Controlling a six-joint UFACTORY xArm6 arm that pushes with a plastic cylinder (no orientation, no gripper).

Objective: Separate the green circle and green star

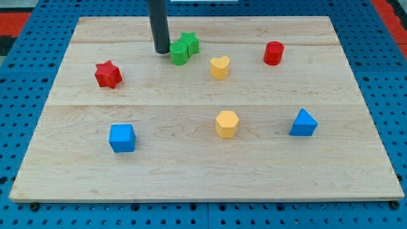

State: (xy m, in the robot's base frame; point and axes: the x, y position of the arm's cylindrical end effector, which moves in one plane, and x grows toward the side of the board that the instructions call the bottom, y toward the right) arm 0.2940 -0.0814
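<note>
The green circle (179,53) and the green star (189,42) sit touching each other near the view's top, left of centre, the star up and to the right of the circle. My tip (161,51) rests on the board just left of the green circle, very close to it or touching it.
A red star (108,74) lies at the left. A yellow heart (219,67) and a red cylinder (273,53) lie right of the green pair. A blue cube (121,137), a yellow hexagon (226,123) and a blue triangle (303,123) lie lower down on the wooden board (203,178).
</note>
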